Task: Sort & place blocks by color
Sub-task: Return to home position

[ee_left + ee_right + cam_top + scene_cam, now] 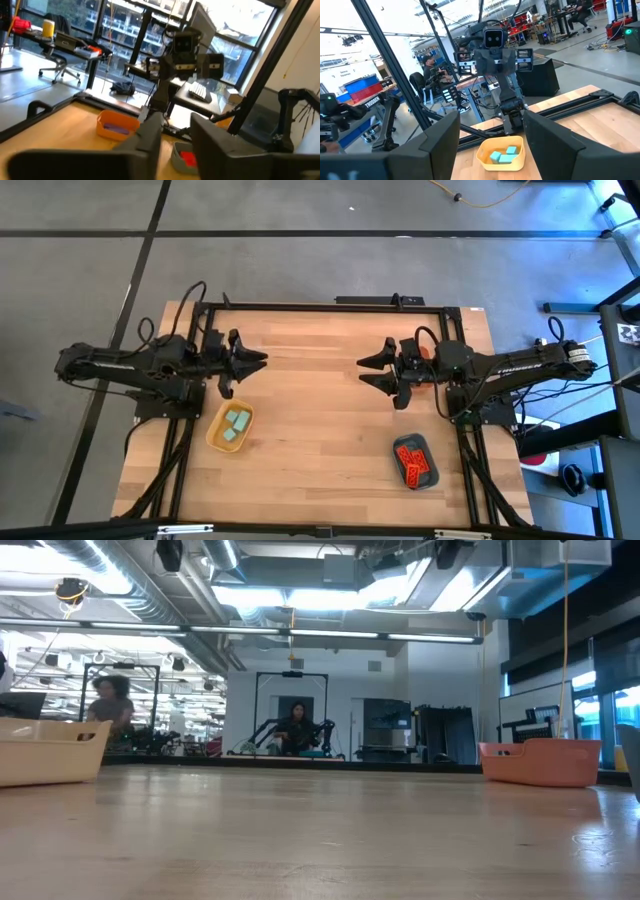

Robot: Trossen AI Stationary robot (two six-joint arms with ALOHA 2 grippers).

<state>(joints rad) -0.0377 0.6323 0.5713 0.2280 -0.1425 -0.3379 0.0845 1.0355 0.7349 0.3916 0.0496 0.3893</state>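
Pale teal blocks (pixel 236 426) lie in the yellow tray (pixel 214 435); they also show in the right wrist view (pixel 503 154). Red-orange blocks (pixel 412 463) lie in the dark teal tray (pixel 432 478). Purple blocks (pixel 118 130) lie in the orange tray (pixel 107 120), which is mostly hidden under the right arm in the high view. My left gripper (pixel 243 372) is open and empty, held above the table left of centre. My right gripper (pixel 362 372) is open and empty, facing it from right of centre.
Bare wooden table top (pixel 310 410) lies between the two grippers and toward the near edge. A black frame (pixel 330 306) runs along the table's far edge. In the low view the yellow tray (pixel 50 752) and orange tray (pixel 540 762) stand at either side. People show in the room behind.
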